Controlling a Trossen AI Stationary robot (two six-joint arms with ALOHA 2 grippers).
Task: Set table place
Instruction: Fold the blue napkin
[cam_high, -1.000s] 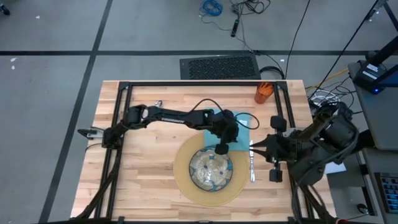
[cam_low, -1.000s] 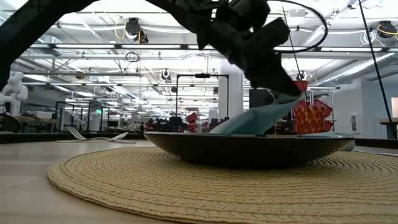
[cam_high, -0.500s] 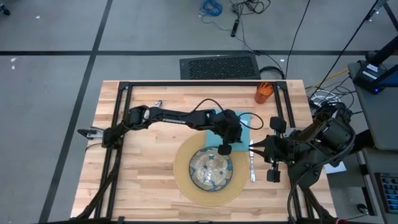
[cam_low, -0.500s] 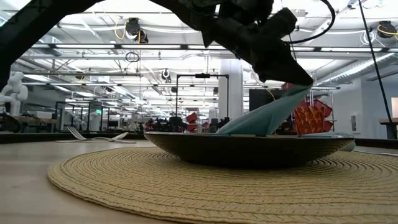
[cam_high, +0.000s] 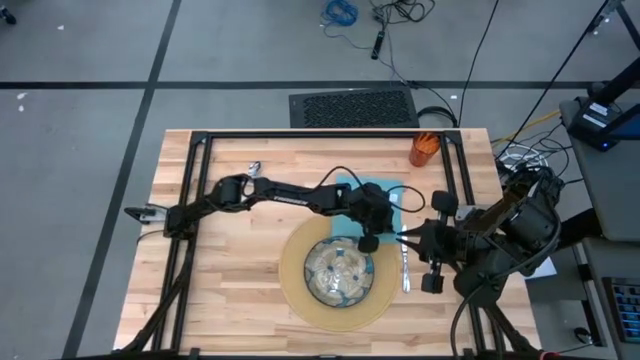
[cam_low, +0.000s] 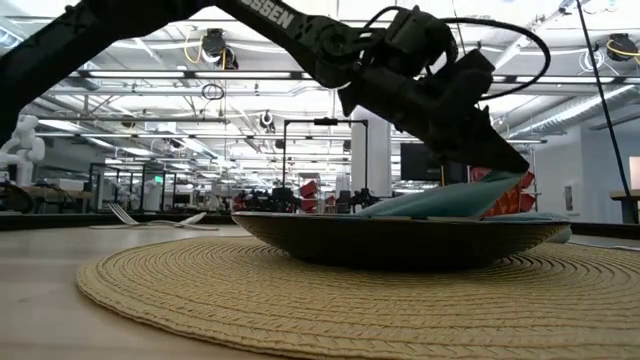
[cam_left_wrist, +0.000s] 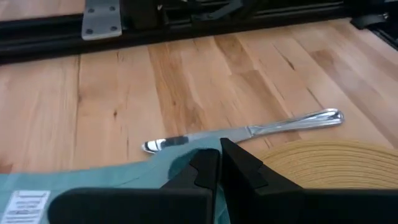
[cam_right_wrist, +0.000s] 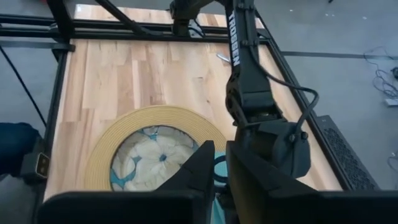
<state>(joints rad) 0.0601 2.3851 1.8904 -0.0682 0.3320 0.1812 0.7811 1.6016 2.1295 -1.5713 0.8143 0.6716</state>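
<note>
Napkin: teal cloth napkin (cam_high: 385, 195) lay on the table (cam_high: 240, 300) just beyond the far right edge of the mat (cam_high: 295, 290), one part of it raised and pinched.
Napkin axis: in the low view the cloth (cam_low: 440, 203) ran as a shallow slope from behind the bowl (cam_low: 400, 240) up to the fingertips, its high end toward the right arm's side.
Holder: left gripper (cam_high: 368, 240) had its fingers pressed fully together on the napkin's edge; the left wrist view showed teal cloth (cam_left_wrist: 112, 180) bunched right at the closed fingertips.
Bowl and mat: patterned bowl (cam_high: 338, 272) sat centred on the round tan mat, just beside the pinch point on the near side.
Knife: silver knife (cam_high: 403, 262) lay on the wood, touching or just off the mat's right rim, its long axis running front to back; in the left wrist view it (cam_left_wrist: 249, 130) lay just ahead of the fingertips.
Deciding relation: napkin's clear landing spot looked to be by the knife, right of the mat, so the cloth probably had to travel away from the bowl.
Right gripper (cam_high: 405, 238): waited high above the table, fingers nearly shut, holding nothing I could see.
Cup: small orange cup (cam_high: 424, 148) stood at the far right corner, well apart.
</note>
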